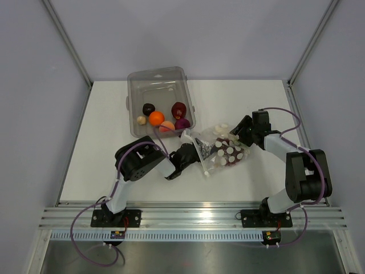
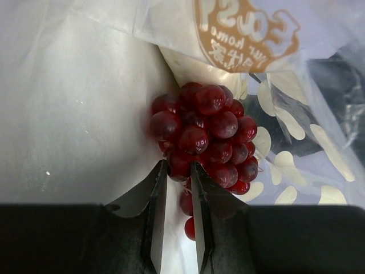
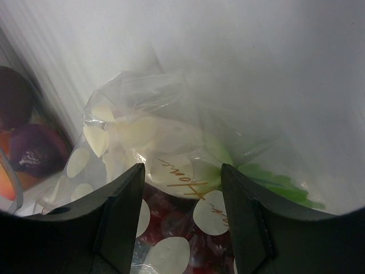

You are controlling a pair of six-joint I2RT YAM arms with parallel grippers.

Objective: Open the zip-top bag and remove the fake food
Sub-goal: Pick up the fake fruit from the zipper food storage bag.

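We find the job well along but not finished. Six pieces of fake food sit in the bin (image 1: pixel 162 77) at the back of the table (image 1: pixel 114 114): an orange (image 1: pixel 156 118), a peach (image 1: pixel 166 127), a dark red piece (image 1: pixel 179 108), a purple piece (image 1: pixel 182 123), a dark piece (image 1: pixel 148 108) and a beige piece (image 1: pixel 141 120). We take these as already removed. The bag (image 1: pixel 219 153) lies crumpled on the table just in front of the bin, between the two grippers, and its near end appears to be open. Inside it are the grapes (image 2: pixel 205 134) and, toward the far end, a green piece (image 3: pixel 274 180). The left gripper (image 2: pixel 177 165) has reached in at the mouth. Its fingers (image 2: pixel 155 217) are drawn to a narrow slot with the lowest grapes of the bunch pinched between them. The right gripper (image 3: pixel 181 171) sits at the bag's other end with its fingers wide apart and the plastic bulging between them. We cannot tell whether they press the bag or merely straddle it. By our reading, the grapes have yet to come out, and after them whatever else the bag hides.
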